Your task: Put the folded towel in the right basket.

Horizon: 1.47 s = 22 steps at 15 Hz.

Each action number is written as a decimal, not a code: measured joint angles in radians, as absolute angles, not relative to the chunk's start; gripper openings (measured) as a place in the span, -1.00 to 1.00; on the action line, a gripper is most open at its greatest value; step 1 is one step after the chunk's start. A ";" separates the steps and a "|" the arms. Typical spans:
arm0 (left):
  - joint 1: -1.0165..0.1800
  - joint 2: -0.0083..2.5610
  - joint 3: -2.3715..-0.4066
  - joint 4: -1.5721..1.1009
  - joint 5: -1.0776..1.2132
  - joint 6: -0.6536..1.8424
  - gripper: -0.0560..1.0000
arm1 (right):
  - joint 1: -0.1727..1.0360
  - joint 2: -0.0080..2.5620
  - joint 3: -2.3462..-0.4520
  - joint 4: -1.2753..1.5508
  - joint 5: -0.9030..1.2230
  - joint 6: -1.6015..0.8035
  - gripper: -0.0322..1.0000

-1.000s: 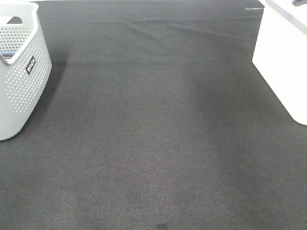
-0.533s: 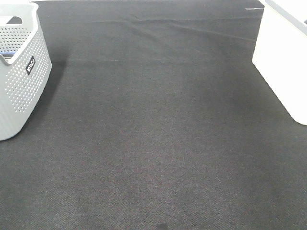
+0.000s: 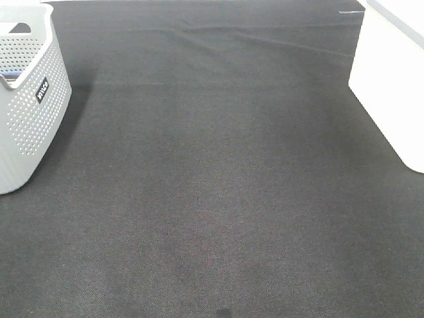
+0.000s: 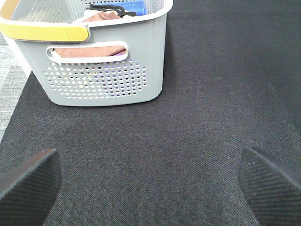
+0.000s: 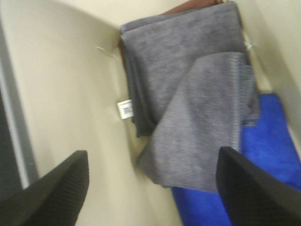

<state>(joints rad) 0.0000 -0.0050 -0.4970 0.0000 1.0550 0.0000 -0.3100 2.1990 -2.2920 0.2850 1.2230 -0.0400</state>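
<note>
The folded grey towel (image 5: 188, 108) lies inside the right basket (image 5: 61, 84) at the bench's far-right edge, atop a blue towel (image 5: 268, 155); the right gripper (image 5: 155, 186) hangs above, jaws wide, holding nothing; the left gripper (image 4: 150, 181), equally spread and empty, faces the left basket (image 4: 108, 80) at the far-left corner.

Overhead, the grey basket (image 3: 30, 112) at ten o'clock is cut by the frame's edge, its black label (image 3: 42, 90) too small to read; the white basket (image 3: 391, 86) at two o'clock is also cropped, its inside hidden; the left gripper (image 4: 150, 181) and right gripper (image 5: 153, 188) show only dark fingertips, the rest out of frame; the right wrist view is blurred, so the tag (image 5: 125, 108) is illegible; the grey towel (image 5: 188, 108) covers most of a brown cloth (image 5: 188, 7) and part of a blue cloth (image 5: 263, 155).
</note>
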 joint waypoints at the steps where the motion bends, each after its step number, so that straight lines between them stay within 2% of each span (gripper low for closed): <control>1: 0.000 -0.005 -0.497 0.000 1.055 0.000 0.95 | -0.302 2.187 -2.292 0.332 1.223 -0.038 0.45; 4: 0.000 -0.005 -0.497 0.000 1.055 0.000 0.95 | -0.254 2.150 -2.292 0.347 1.222 -0.051 0.45; 10: 0.000 -0.005 -0.497 0.000 1.055 0.000 0.95 | -0.019 2.034 -2.292 0.211 1.222 -0.060 0.46; 13: 0.000 -0.005 -0.497 0.000 1.055 0.000 0.95 | 0.023 1.924 -2.201 0.192 1.221 -0.060 0.46; 15: 0.000 -0.005 -0.497 0.000 1.055 0.000 0.95 | 0.024 1.807 -2.034 0.179 1.221 -0.061 0.46; 22: 0.000 -0.005 -0.497 0.000 1.055 0.000 0.95 | 0.024 1.259 -1.219 0.079 1.219 -0.078 0.46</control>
<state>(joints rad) 0.0000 -0.0050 -0.4970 0.0000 1.0550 0.0000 0.0240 1.2590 -1.2190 0.0790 1.2190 -0.0780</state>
